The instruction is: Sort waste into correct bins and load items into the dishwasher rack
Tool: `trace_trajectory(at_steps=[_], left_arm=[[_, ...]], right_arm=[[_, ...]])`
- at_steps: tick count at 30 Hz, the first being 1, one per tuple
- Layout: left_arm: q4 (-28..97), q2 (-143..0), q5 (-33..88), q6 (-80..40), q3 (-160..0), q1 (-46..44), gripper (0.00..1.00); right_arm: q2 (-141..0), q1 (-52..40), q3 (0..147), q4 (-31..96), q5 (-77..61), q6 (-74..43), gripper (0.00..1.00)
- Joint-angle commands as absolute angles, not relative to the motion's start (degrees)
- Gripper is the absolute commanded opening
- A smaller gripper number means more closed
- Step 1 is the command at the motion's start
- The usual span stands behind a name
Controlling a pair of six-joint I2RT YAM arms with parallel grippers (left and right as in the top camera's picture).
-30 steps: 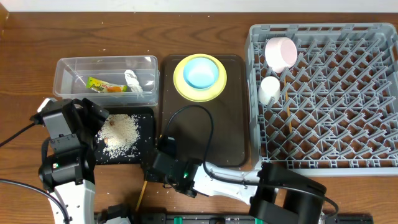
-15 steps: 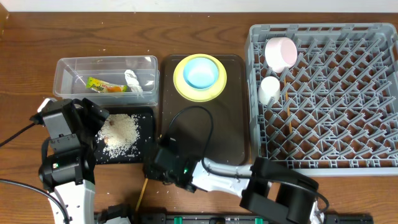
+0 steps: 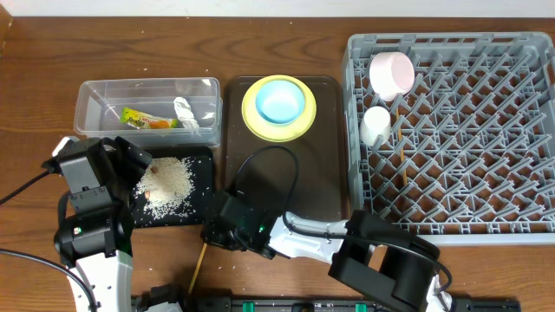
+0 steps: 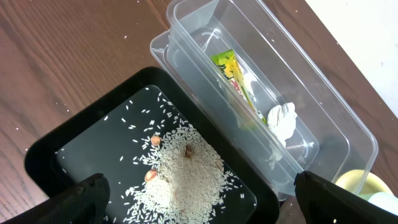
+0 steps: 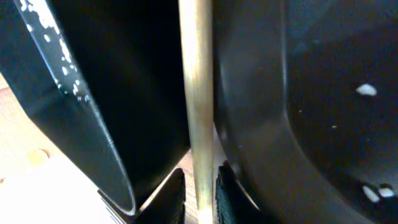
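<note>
Our right hand (image 5: 198,199) pinches 1 chopstick (image 5: 197,87) lying on the desk (image 3: 43,52) between black tray (image 3: 204,169) and serving tray (image 3: 260,199) — held near its middle, it may pivot, slip or catch a rim. Our left hand (image 4: 202,193) hangs spread over the rice (image 4: 186,168). We count 1 clear tub (image 3: 147,87), 1 wrapper (image 4: 236,78), 1 tissue (image 4: 283,119), 1 plate (image 3: 251,117), 1 blue bowl (image 3: 280,102), and in the rack (image 3: 451,39) 1 white bowl (image 3: 392,74), 1 cup (image 3: 375,124) — plus a 2nd chopstick (image 3: 402,160).
</note>
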State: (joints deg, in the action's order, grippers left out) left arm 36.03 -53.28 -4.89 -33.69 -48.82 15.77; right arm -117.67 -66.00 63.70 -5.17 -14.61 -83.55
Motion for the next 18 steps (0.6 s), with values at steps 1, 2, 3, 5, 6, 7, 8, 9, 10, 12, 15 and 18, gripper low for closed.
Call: trace_trajectory(at_steps=[1,2,3,5,6,7,8,9,10,12,15,18], left_arm=[[36.23,-53.49,-5.61,-34.20,-49.82,16.12,0.98],[36.23,-53.49,-5.61,-34.20,-49.82,16.12,0.98],[36.23,-53.49,-5.63,-34.20,-49.82,16.12,0.98],[36.23,-53.49,-5.61,-34.20,-49.82,16.12,0.98],[36.23,-53.49,-5.63,-34.20,-49.82,16.12,0.98],[36.23,-53.49,-5.63,-34.20,-49.82,16.12,0.98],[36.23,-53.49,-5.61,-34.20,-49.82,16.12,0.98],[36.23,-53.49,-5.63,-34.20,-49.82,16.12,0.98],[36.23,-53.49,-5.61,-34.20,-49.82,16.12,0.98],[36.23,-53.49,-5.63,-34.20,-49.82,16.12,0.98],[36.23,-53.49,-5.61,-34.20,-49.82,16.12,0.98],[36.23,-53.49,-5.63,-34.20,-49.82,16.12,0.98]], right_arm=[[-119.15,-65.52,63.70,-4.56,-14.90,-83.50,0.12],[-119.15,-65.52,63.70,-4.56,-14.90,-83.50,0.11],[-119.15,-65.54,63.70,-4.56,-14.90,-83.53,0.10],[-119.15,-65.52,63.70,-4.58,-14.90,-83.53,0.08],[-119.13,-65.54,63.70,-4.58,-14.90,-83.53,0.07],[-119.13,-65.54,63.70,-4.60,-14.98,-83.53,0.06],[-119.13,-65.52,63.70,-4.58,-15.29,-83.50,0.04],[-119.09,-65.52,63.70,-4.56,-15.57,-83.48,0.04],[-119.04,-65.52,63.70,-4.56,-15.55,-83.24,0.03],[-118.87,-65.52,63.70,-4.58,-15.53,-82.63,0.03],[-118.50,-65.52,63.70,-4.71,-15.53,-81.60,0.01],[-117.73,-65.54,63.70,-4.93,-15.53,-79.53,0.01]])
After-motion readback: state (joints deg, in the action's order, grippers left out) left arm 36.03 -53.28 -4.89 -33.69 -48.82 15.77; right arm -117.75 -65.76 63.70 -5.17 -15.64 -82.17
